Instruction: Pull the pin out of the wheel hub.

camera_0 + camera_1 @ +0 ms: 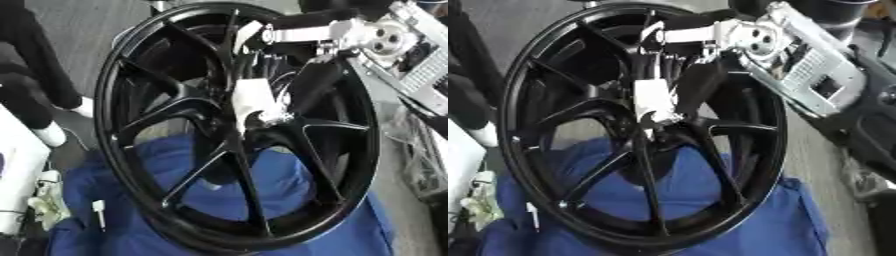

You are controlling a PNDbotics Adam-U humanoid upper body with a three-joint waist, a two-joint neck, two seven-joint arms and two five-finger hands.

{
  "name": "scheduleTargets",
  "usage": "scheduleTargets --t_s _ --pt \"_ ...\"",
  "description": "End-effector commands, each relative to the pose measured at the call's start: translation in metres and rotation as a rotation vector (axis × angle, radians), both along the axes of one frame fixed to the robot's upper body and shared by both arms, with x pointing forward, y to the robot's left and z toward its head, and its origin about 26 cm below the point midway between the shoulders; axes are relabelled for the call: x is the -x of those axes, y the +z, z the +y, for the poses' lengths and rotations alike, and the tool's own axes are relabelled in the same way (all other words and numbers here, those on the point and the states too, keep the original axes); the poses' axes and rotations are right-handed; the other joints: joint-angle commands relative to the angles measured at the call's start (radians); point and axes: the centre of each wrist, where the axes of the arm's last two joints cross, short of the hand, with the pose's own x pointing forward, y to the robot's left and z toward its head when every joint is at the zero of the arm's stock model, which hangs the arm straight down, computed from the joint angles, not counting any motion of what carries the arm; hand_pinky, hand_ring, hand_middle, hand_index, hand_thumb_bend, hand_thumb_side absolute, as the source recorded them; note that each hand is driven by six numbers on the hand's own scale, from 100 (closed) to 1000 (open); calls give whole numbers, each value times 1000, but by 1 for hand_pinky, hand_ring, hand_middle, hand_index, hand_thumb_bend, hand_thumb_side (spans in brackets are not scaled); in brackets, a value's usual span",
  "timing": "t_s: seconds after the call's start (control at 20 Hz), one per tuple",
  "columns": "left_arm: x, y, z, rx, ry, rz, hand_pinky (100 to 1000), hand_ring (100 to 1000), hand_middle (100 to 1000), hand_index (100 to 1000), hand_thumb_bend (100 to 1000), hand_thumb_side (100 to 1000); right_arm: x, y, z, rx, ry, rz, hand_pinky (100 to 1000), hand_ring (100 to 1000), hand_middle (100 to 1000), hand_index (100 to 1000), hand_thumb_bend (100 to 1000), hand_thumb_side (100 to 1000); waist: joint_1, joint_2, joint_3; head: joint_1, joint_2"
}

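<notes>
A black spoked wheel (pixel 157 130) lies flat on a blue cloth (pixel 289 220). My right arm (pixel 754 37), silver at the wrist, comes in from the upper right. Its hand (pixel 311 87) lies against the hub (pixel 262 117) at the wheel's centre. The black fingers curl down onto the hub, with a pale silver piece (pixel 255 100) pressed between them and the spokes. The pin is mostly hidden in that grasp. A black shape (pixel 31 95) beside the rim at the left edge looks like a person's legs.
A small white peg (pixel 99 212) lies on the cloth at the lower left, outside the rim. White objects (pixel 22 170) crowd the left edge. A silver and black frame (pixel 824 75) runs along the right behind the arm.
</notes>
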Motion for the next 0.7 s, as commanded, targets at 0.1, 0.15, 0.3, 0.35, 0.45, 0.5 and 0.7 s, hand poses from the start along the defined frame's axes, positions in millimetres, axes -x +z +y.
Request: scheduleTargets --t_s 0.1,0.15,0.3,0.35,0.45,0.5,0.7 --pt "0 11 2 -20 -8 -30 622 780 623 643 100 831 -4 7 -5 15 -26 -29 700 607 620 737 499 241 8 -19 1 0 -2" --pt "0 11 1 -20 -9 -30 622 781 623 643 100 831 -5 7 -5 17 -30 -29 700 607 620 737 499 240 8 -19 2 0 -3" --pt "0 11 1 -21 -11 -29 622 781 623 643 100 831 -9 4 -6 20 -41 -28 699 606 619 736 496 234 8 -18 3 -1 -3" --pt "0 11 1 -21 -12 -29 622 781 624 643 100 832 -10 4 -7 20 -43 -28 698 606 619 736 496 235 8 -18 3 -1 -3" --pt "0 11 1 -22 -12 -28 622 782 624 643 100 833 -11 3 -8 20 -46 -30 697 605 618 735 496 236 7 -17 3 -1 -2" --pt "0 11 1 -23 -13 -27 622 782 624 643 100 833 -11 3 -8 20 -47 -31 697 604 617 734 496 236 7 -17 3 -1 -2" --pt "0 11 1 -25 -14 -26 622 782 625 643 100 833 -11 4 -8 16 -45 -32 694 598 610 726 489 226 7 -17 3 -1 -2"
